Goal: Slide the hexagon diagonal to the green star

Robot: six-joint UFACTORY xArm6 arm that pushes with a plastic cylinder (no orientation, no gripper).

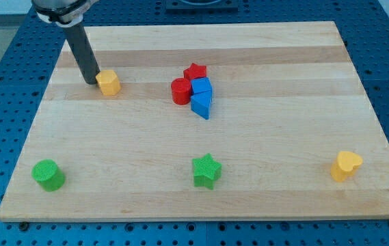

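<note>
Wooden board [262, 171] on a blue pegboard surface [3, 82]. My tip [92, 81] sits in the board's upper left, touching or just beside the left side of the yellow hexagon [109, 83]; the dark rod [81, 51] rises from it toward the view's top left, tilted slightly. There is no pincer on this arm, only the rod, so nothing is spread, pressed together or pinching. The yellow hexagon stands on the board's upper left part, well apart from the green star [206, 171], which lies near the bottom edge, about midway across; the hexagon is up and to the left of the star. To the right of the hexagon, near the board's upper middle, is a tight cluster: red star [195, 71] at the top, red cylinder [180, 91] at the lower left, blue block [202, 87] just right of the cylinder and below the red star, and a blue wedge-like block [202, 105] below that, all touching or nearly so. The exact shape of the upper blue block is hard to tell. Green cylinder [48, 174] in the bottom left corner. Yellow heart [346, 165] near the bottom right corner, well apart from everything else.
</note>
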